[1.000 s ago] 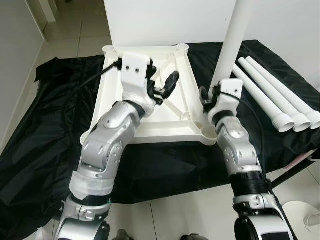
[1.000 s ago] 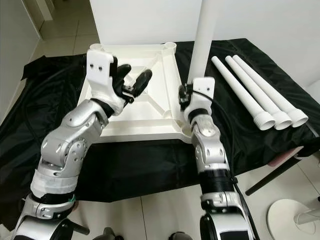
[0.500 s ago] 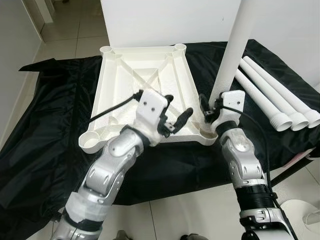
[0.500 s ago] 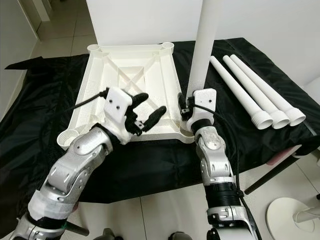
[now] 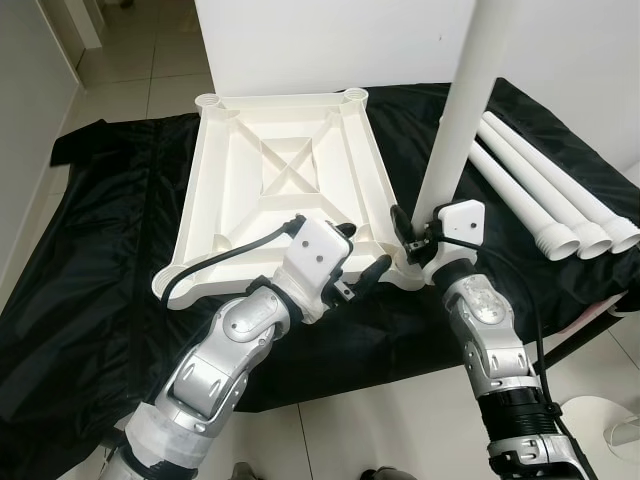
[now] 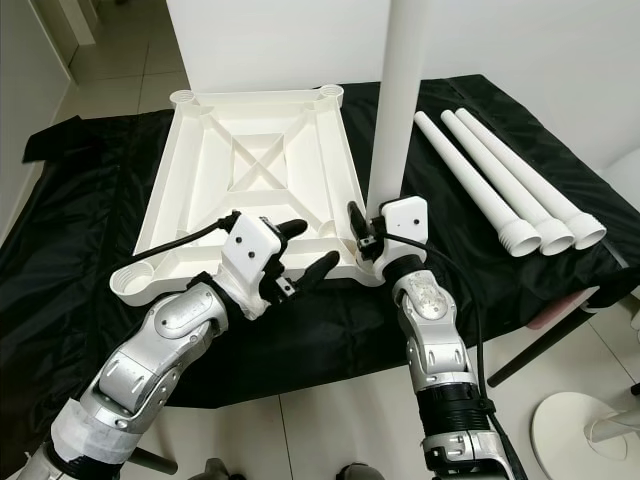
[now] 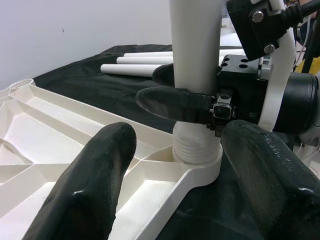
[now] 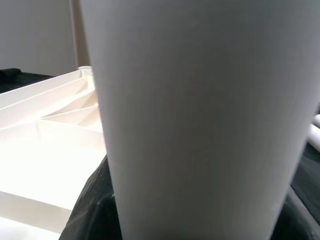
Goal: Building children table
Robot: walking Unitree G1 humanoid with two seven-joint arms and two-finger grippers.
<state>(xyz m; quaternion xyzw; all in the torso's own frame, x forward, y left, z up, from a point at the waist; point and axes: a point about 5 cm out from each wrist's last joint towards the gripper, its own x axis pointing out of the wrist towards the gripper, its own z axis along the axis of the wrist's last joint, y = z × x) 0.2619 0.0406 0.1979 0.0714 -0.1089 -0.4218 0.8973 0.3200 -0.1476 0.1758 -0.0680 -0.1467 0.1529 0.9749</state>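
Right gripper [image 5: 412, 232]: clamped around the base of the upright table leg [image 5: 462, 110], fingers pinching it just above its threaded end.
Upright table leg: stands vertical in the near right corner socket [image 7: 197, 170] of the tabletop, directly in front of the right gripper; the threaded end sits in the socket ring.
Left gripper [image 5: 360, 262]: fingers spread wide, holding nothing, hovering over the tabletop's near edge just to the left of the right gripper and pointing toward the leg base.
Tabletop [image 5: 290, 190]: white plastic, lying upside down with its ribbed underside up, ahead of the left gripper and to the left of the right one.
Spare table legs [image 5: 545, 190]: three white tubes lying side by side, well to the right of the right gripper.
Black cloth [image 5: 110, 250]: spread under the tabletop and the spare legs.
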